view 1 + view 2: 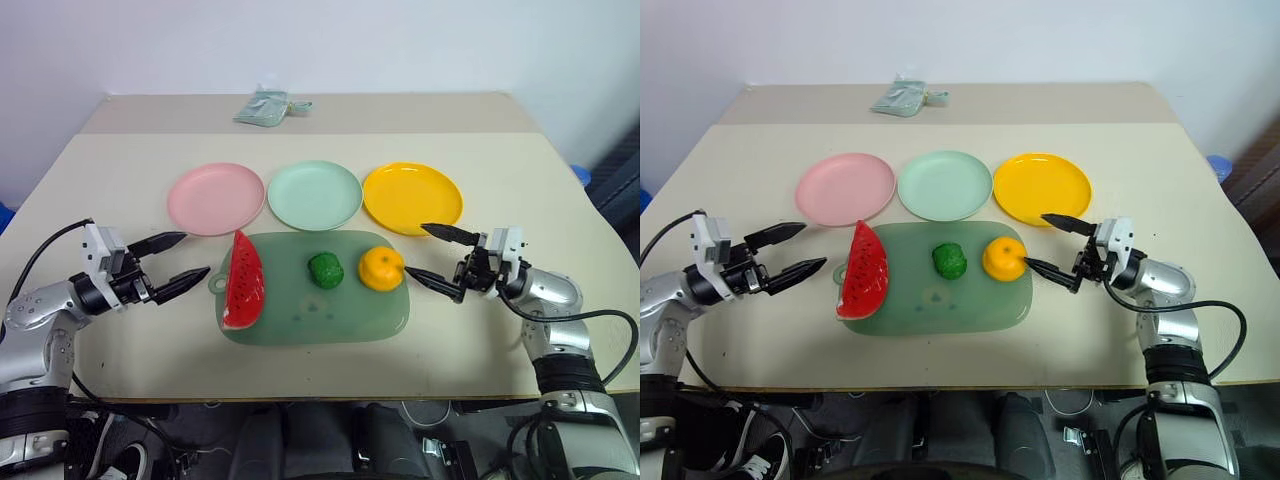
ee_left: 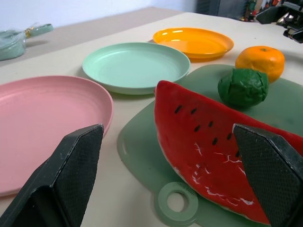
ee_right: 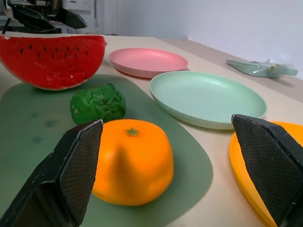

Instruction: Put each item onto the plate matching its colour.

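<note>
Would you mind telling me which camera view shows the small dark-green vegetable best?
The right wrist view: the dark-green vegetable sits close, unblocked, its bumpy skin clear. The left wrist view shows it farther off, behind the watermelon wedge; both eye views show it small, from above, on the green mat.

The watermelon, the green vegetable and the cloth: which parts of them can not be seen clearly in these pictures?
- Watermelon wedge: in the left wrist view its near end is hidden behind a finger of the left end effector.
- Green vegetable: in the head views too small to tell which kind.
- Teal cloth: in the left wrist view cut off by the picture edge; its contents cannot be told.
</note>
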`<state>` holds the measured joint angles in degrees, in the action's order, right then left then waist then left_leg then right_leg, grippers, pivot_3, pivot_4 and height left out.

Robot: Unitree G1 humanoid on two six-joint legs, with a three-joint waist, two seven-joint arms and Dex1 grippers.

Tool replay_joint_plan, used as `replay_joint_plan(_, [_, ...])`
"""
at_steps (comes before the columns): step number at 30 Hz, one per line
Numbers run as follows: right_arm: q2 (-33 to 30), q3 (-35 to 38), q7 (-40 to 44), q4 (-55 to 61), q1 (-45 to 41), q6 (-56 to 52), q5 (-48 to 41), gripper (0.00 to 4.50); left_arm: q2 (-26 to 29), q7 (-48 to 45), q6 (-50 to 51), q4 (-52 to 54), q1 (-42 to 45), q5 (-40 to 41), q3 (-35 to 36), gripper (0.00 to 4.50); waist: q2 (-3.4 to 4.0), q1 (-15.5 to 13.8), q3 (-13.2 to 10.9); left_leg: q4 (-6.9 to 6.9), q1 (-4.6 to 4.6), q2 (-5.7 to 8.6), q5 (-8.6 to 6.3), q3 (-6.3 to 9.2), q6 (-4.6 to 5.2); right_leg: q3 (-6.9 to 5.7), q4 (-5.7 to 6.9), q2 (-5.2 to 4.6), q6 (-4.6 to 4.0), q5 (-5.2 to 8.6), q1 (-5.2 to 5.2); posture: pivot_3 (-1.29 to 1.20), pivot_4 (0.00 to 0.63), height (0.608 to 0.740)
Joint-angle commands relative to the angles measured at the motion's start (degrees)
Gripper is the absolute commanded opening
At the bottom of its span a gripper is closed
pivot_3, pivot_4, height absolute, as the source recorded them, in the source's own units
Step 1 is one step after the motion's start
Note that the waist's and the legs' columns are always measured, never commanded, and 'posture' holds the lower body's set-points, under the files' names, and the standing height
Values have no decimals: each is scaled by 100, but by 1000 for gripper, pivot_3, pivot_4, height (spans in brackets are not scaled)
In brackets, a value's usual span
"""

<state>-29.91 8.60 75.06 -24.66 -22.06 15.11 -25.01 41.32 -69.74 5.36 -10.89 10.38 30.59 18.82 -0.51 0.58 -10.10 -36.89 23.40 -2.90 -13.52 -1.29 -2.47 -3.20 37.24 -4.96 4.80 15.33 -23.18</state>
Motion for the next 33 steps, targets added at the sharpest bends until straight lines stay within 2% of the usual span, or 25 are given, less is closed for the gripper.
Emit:
replay_joint_plan(1, [18, 53, -34, -45, -178, 122, -21, 4500, 151, 12, -97, 25, 176, 23, 142, 4476, 0, -1, 0, 0, 0, 0, 0, 0, 0, 0, 0, 0, 0, 0, 0, 0, 150, 740])
replay_joint_plan(15, [24, 79, -139, -201, -314, 125, -61, 4500, 156, 184, -4, 255, 100, 133, 255, 4476, 0, 4, 0, 1, 0, 0, 0, 0, 0, 0, 0, 0, 0, 0, 0, 0, 150, 740])
replay_joint_plan(21, [-54, 127, -58, -415, -431, 199, -48, 4500, 240, 700, 1367, 778, 157, 540, 192, 4476, 0, -5, 0, 1, 1, 0, 0, 1, 0, 0, 0, 0, 0, 0, 0, 0, 150, 740])
replay_joint_plan(27, [-6, 107, -51, -520, -417, 230, -50, 4500, 477, 1516, 3129, 1704, 422, 1662, 598, 4476, -1, 14, -1, 0, 1, -2, 0, 3, 0, 1, 1, 1, 0, 0, 0, 0, 150, 740])
replay_joint_plan(31, [6, 54, -12, -715, -504, 328, 34, 4500, 777, 2146, 3703, 2315, 359, 1459, 416, 4476, 1, 22, -2, 1, -1, -1, 0, 1, 0, 5, 0, 0, 1, 0, 1, 0, 150, 740])
replay_joint_plan(33, [9, 55, 0, -759, -551, 343, 37, 4500, 691, 2765, 4104, 2537, 474, 1418, 310, 4476, 1, 19, -2, 2, -1, -1, 0, 2, 0, 5, 1, 2, 1, 0, 0, 0, 150, 740])
